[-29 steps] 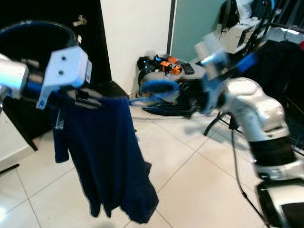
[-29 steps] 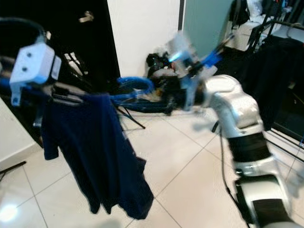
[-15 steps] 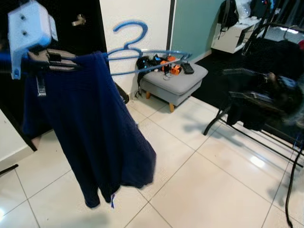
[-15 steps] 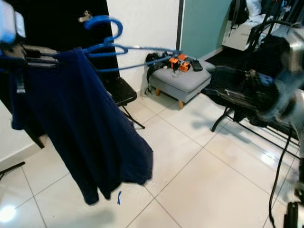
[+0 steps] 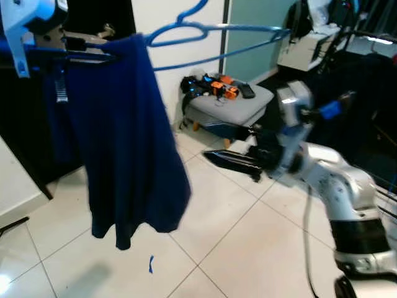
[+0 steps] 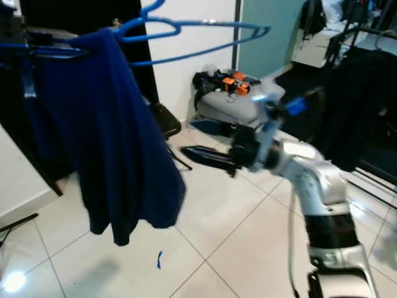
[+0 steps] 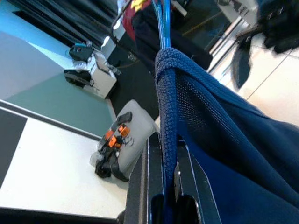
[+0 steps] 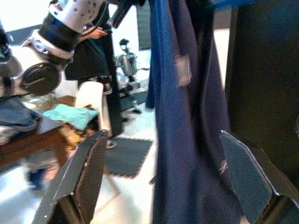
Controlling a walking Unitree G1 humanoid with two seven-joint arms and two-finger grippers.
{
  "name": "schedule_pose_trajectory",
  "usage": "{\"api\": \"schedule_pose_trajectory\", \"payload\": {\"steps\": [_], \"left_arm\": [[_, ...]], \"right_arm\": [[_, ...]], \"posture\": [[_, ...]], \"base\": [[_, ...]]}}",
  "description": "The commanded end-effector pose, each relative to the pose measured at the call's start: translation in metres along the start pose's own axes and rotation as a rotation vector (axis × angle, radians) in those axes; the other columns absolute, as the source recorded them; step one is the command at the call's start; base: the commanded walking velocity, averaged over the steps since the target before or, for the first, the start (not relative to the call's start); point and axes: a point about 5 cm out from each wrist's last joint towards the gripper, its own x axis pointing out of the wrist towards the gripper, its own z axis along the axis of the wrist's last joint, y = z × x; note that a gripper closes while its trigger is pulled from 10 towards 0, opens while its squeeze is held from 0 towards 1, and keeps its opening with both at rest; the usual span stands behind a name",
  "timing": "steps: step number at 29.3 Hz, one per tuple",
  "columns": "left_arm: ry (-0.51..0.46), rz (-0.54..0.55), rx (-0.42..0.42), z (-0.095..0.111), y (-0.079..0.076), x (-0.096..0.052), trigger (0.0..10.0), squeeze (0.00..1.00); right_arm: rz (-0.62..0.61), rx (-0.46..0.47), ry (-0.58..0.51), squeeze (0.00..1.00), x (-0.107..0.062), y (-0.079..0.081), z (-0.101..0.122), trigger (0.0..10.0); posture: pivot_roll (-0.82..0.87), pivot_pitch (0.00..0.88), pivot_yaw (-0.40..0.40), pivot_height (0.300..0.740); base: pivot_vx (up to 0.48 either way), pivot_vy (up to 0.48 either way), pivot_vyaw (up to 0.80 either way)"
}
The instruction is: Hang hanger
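My left arm was raised high at my upper left, with the navy shirt (image 5: 124, 136) draped down from it over the tiled floor (image 5: 236, 248). The left gripper (image 7: 168, 186) was clamped tight on the shirt's shoulder and the blue hanger (image 5: 211, 43), which stuck out sideways up top. My right arm reached forward at mid height, right gripper (image 5: 232, 162) pointing toward the shirt, fingers spread wide, nothing in them.
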Motion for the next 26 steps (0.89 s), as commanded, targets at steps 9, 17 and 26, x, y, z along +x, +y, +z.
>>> {"api": "schedule_pose_trajectory", "payload": {"steps": [9,17,26], "left_arm": [[-0.080,-0.001,0.019,0.013,0.006,0.006,0.0,0.00],[-0.081,0.001,0.020,0.014,0.008,0.007,0.0,0.00],[-0.082,-0.007,0.013,0.012,0.007,0.008,0.0,0.00]], "right_arm": [[0.085,-0.068,0.050,0.00,0.037,0.011,-0.004,10.0],[0.103,-0.097,0.054,0.00,0.044,0.017,-0.003,10.0],[0.074,-0.106,-0.013,0.00,0.040,0.013,0.012,10.0]], "posture": [[0.01,0.000,0.037,0.740],[0.01,0.000,0.040,0.740],[0.00,0.000,0.044,0.740]], "base": [[0.000,0.000,0.00],[0.000,0.000,0.00],[0.000,0.000,0.00]]}}
